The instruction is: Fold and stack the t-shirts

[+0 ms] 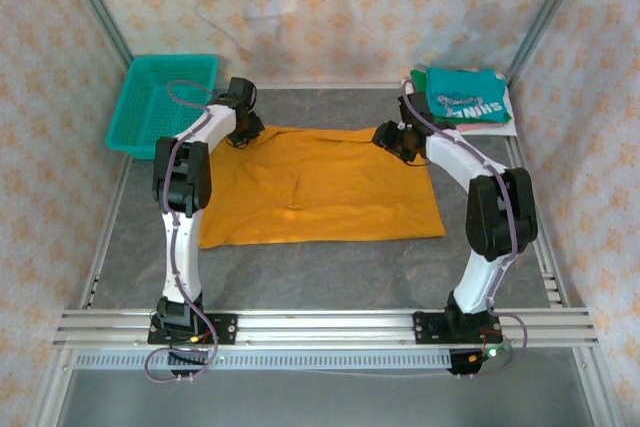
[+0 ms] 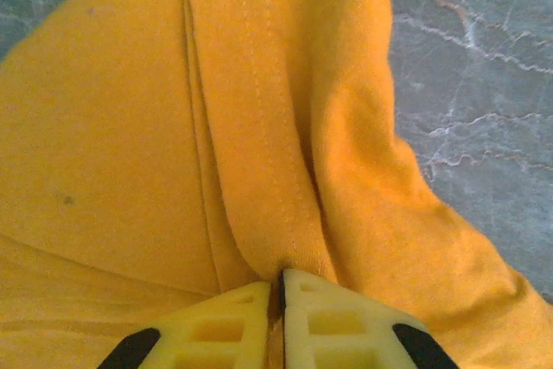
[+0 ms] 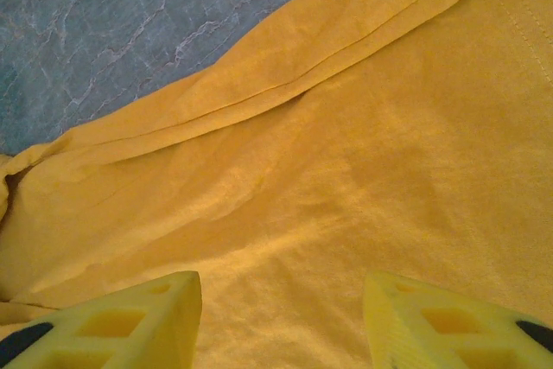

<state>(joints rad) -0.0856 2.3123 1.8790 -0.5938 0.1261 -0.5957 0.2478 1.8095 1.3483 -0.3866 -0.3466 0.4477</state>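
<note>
Orange shirt (image 1: 320, 182): spread flat on the worktop (image 1: 300, 267) between the two arms, plain side up, with a few shallow wrinkles; its far edge lies under both grippers.
Left gripper (image 2: 282, 278): at the far left corner of the shirt, jaws pressed together, with a stitched ridge of cloth running up into the seam between them, so it looks to have a thin pinch of the fabric.
Right gripper (image 3: 281, 300): over the far right edge, jaws about half apart with nothing between them, poised well above the cloth.
Finished pile: a folded teal shirt (image 1: 465, 97) with white lettering on top, at the far right corner, well apart from the orange one.
Basket (image 1: 150, 117): far left corner.
Handling: probably light, limp and prone to sagging or bunching; not fragile.
Where to grip: likely the doubled hem or seam at the corners, where the thicker cloth should slip less than a single layer.
</note>
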